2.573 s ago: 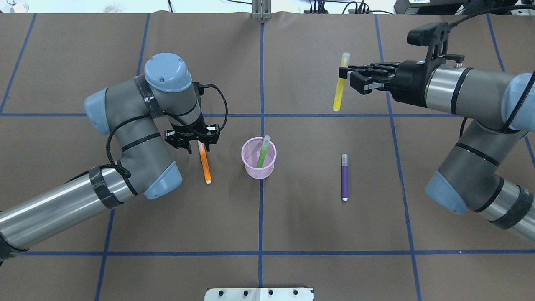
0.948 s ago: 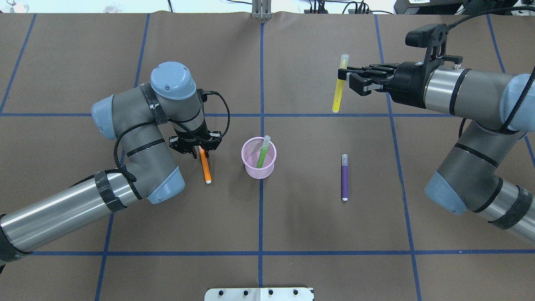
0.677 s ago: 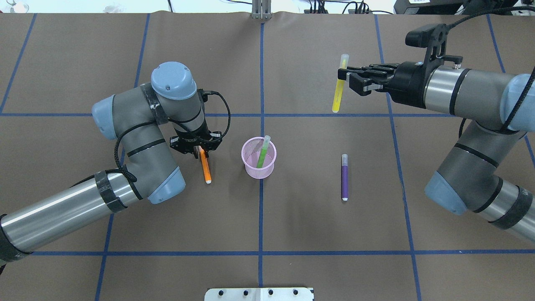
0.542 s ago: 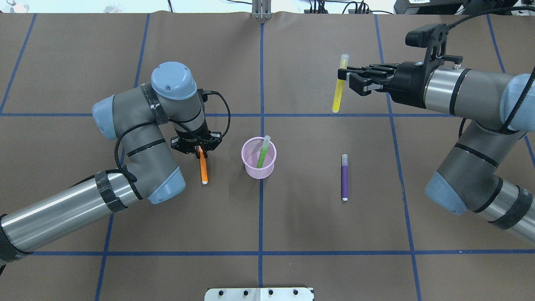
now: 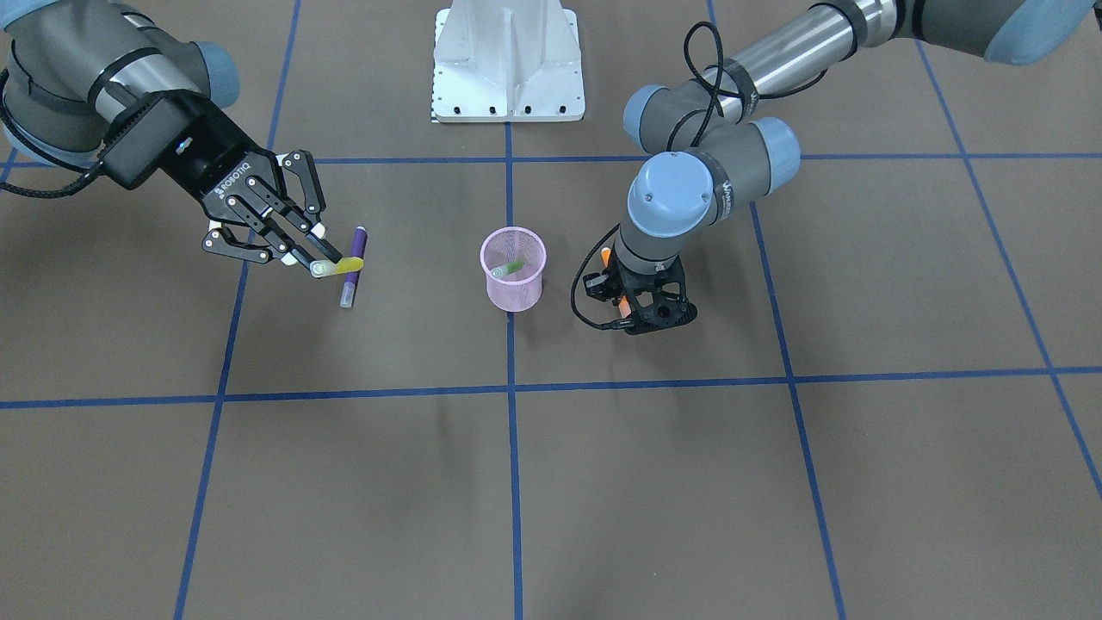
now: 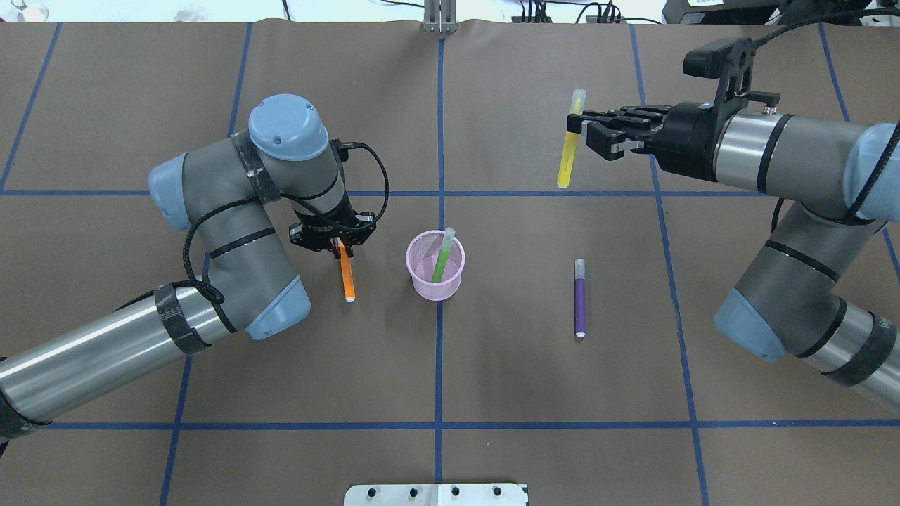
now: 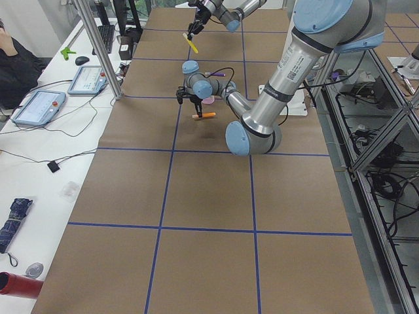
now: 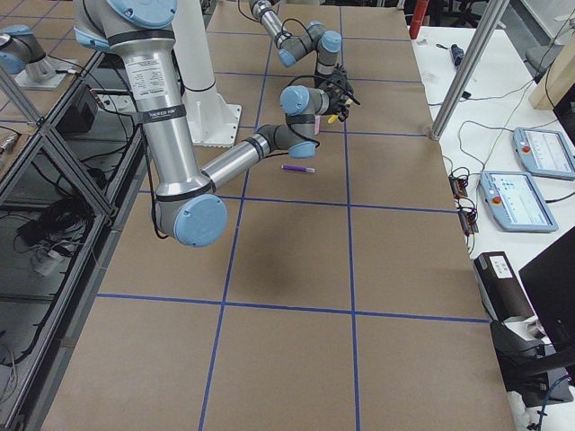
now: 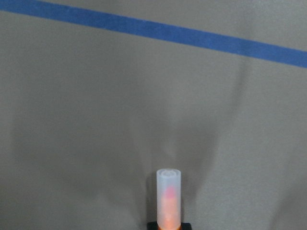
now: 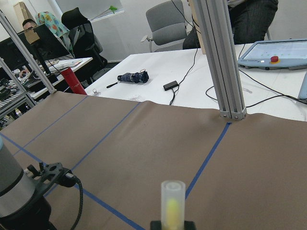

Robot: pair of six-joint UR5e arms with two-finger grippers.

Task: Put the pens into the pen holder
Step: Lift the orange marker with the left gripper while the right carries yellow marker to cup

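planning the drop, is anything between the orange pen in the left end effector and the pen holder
Nothing visible: only bare table lies between the orange pen and the pink pen holder. A green pen already leans inside it.

Overhead and front views oppose; both share the pen holder point(image 6: 453, 281)

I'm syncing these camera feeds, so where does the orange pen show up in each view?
Exterior front-facing: orange pen, right of centre, mostly hidden.
Overhead: left of centre.
Exterior left: upper middle.
Exterior right: cannot pick it out.
Left wrist: bottom centre, cap upward.
Right wrist: not in it.
Shared landmark: pink pen holder, beside the pen.
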